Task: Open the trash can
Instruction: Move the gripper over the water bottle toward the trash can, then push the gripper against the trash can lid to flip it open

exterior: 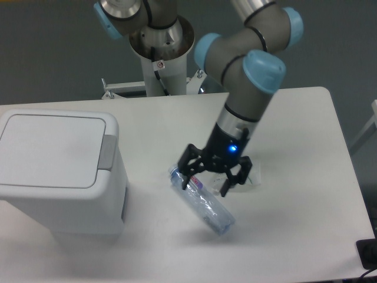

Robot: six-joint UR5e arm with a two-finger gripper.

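The trash can [59, 171] sits at the bench's [294, 236] left edge, lid flat and closed. The fingers [189, 174] are spread apart, holding nothing, over a clear bottle [203, 203] beside a crumpled wrapper [250, 175]. The arm [244, 76] angles down from behind. Grey floor lies beyond.

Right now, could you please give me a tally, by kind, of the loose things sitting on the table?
Trash can: 1 (white, lid shut)
Plastic bottle: 1 (clear, lying on its side)
Crumpled wrapper: 1 (whitish, mostly hidden behind the gripper)
Total: 3
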